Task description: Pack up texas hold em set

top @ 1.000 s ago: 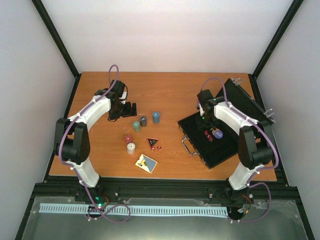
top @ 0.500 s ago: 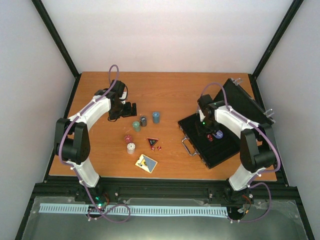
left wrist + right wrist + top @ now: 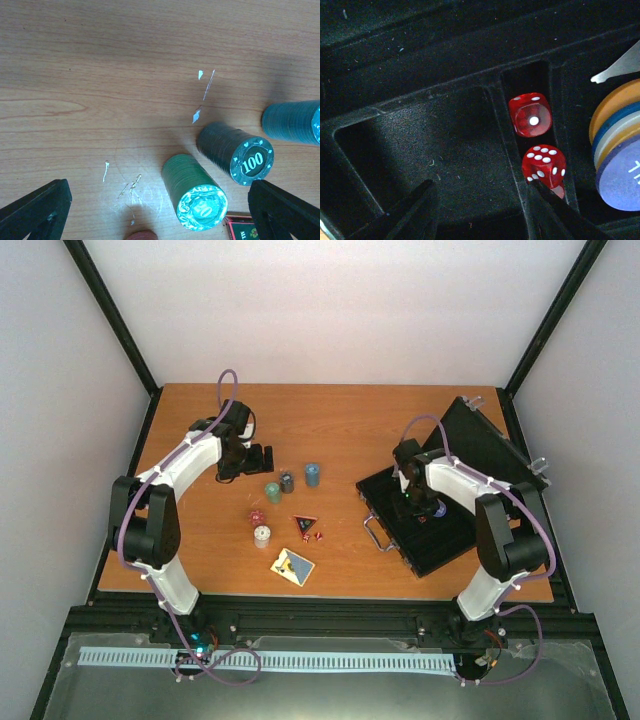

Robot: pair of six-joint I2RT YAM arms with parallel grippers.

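Observation:
The black briefcase [image 3: 440,535] lies open at the right, its lid [image 3: 490,445] raised. My right gripper [image 3: 408,500] is open inside it, over an empty compartment [image 3: 430,145]. Two red dice [image 3: 530,114] [image 3: 544,165] lie in a narrow slot by my right fingertip [image 3: 555,215]. The purple disc [image 3: 620,180] lies on a few chips beside them. My left gripper [image 3: 262,458] is open and empty, low over the table. The green [image 3: 197,195], black 100 [image 3: 237,155] and teal [image 3: 295,122] chip stacks stand ahead of it. A red-edged black triangle [image 3: 305,525] lies mid-table.
A white chip stack [image 3: 262,536], loose red dice [image 3: 256,517] [image 3: 319,535] and a yellow-blue card [image 3: 292,566] lie on the wooden table [image 3: 200,540] near its front. The briefcase handle [image 3: 375,533] points toward them. Black frame posts stand at the back corners.
My right gripper has moved a little toward the front inside the case and now covers the dice slot in the top view. The left arm has not moved.

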